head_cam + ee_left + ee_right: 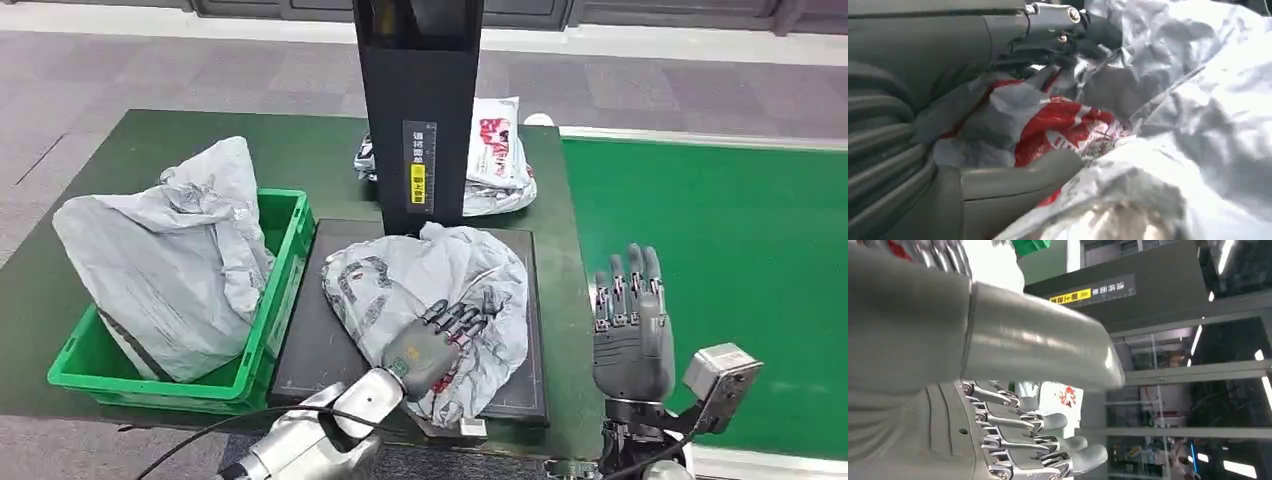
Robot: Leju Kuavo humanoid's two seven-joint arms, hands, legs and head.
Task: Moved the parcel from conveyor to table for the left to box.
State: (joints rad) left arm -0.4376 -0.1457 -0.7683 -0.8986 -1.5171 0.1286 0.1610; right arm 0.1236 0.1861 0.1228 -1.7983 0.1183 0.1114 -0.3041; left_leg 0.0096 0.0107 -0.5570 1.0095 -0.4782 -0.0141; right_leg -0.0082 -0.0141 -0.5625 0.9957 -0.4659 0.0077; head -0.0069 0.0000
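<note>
A crumpled grey plastic parcel with red print lies on a black platform at the table's front. My left hand lies on its near side with the fingers curled into the plastic. In the left wrist view the parcel's red-printed fold sits between the thumb and the dark fingers, so the hand grips it. My right hand stands upright and open beside the platform, at the edge of the green conveyor, holding nothing; its fingers are straight and apart.
A green crate at the left holds a large grey parcel. A black post rises just behind the platform, with more white and grey parcels behind it. The dark green table runs back and left.
</note>
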